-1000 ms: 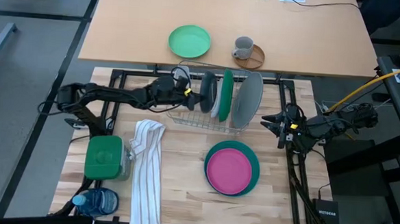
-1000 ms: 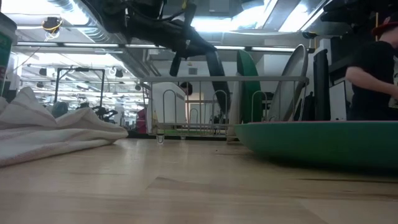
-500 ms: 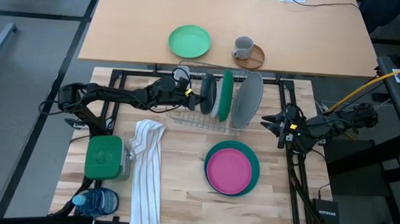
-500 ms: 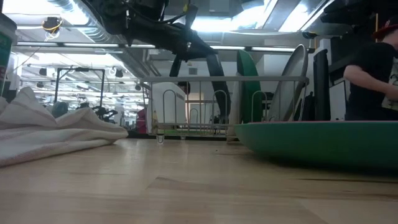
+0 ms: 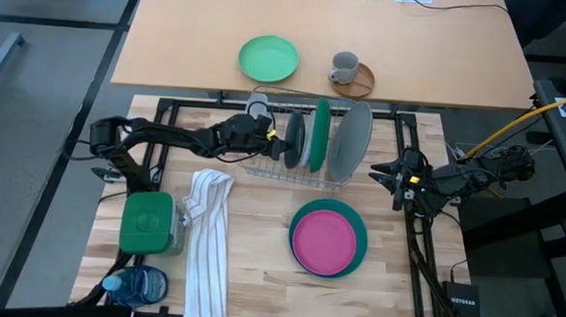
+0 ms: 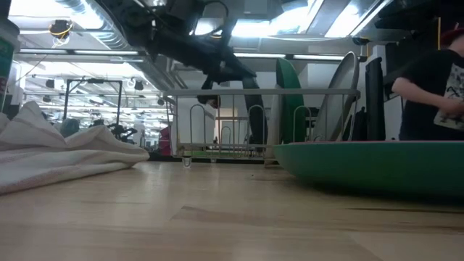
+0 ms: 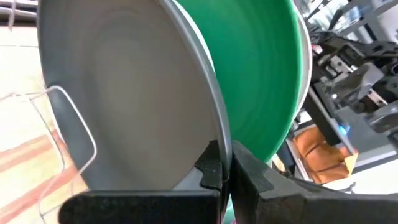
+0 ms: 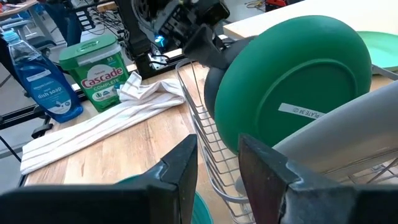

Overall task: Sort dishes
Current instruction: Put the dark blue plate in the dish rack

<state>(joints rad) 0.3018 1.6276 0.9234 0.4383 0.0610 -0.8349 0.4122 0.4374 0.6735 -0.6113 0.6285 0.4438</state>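
Observation:
A wire dish rack (image 5: 308,145) stands at the table's far middle. In it stand on edge a charcoal plate, a white plate, a dark green plate (image 5: 320,133) and a light grey plate (image 5: 349,141). A purple-pink plate (image 5: 324,240) lies on a teal-green plate (image 5: 359,221) at the near right. My left gripper (image 5: 272,139) reaches in from the left and is shut on the charcoal plate (image 7: 124,93). My right gripper (image 5: 381,173) is open and empty at the table's right edge, beside the rack. My left gripper pinches the charcoal plate's rim (image 7: 216,134) between its two fingers (image 7: 208,171), on the plate's left side. The fingers come about level from the table's left. The plate stands nearly upright, its lower part (image 6: 255,134) down among the rack's wires, next to the white plate.
A striped towel (image 5: 207,242), a green detergent tub (image 5: 147,221) and a blue soap bottle (image 5: 136,287) lie at the near left. A mint-green plate (image 5: 268,58) and a grey mug (image 5: 343,67) sit on the far table. A person (image 6: 435,87) shows beyond the right edge.
My left gripper has gone down and a little toward the table's right edge with the charcoal plate. The plate has sunk lower into the rack and stands more upright than before.

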